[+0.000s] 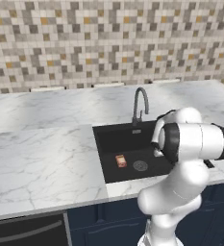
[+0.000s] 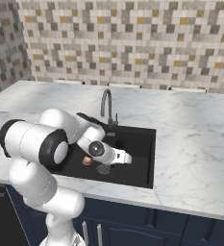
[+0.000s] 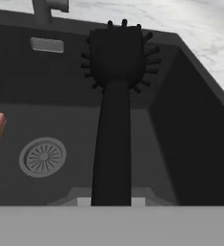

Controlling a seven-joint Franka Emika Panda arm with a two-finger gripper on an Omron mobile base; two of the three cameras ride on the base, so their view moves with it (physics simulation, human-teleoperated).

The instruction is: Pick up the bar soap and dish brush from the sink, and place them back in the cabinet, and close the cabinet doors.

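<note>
Dish brush (image 3: 114, 120) fills the centre of the hand view, all black, handle running straight away from the camera with the bristly head (image 3: 117, 53) at the far end; long axis in line with the gripper's own reach. The handle's near end drops out of sight between the finger tips at the bottom of that view, and the brush appears to hang clear of the sink (image 3: 60, 110) floor rather than lie on it, so I judge it gripped and lifted. Gripper (image 2: 125, 157) sits over the basin in the right base view, jaws drawn nearly together, clenched on the handle by the look of it; the contact itself is hidden. Bar soap (image 1: 120, 161), reddish-orange, lies flat on the sink floor just beside the round drain (image 1: 140, 166); from the hand it shows at the left edge, beyond the drain, apart from the brush. Curved faucet (image 1: 139, 103) stands behind the basin on the marble counter (image 1: 41, 149). Cabinet not identifiable in these views; navy fronts run below the counter. Likely next need: carry the brush up and out, minding the basin's right wall close beside the head.
</note>
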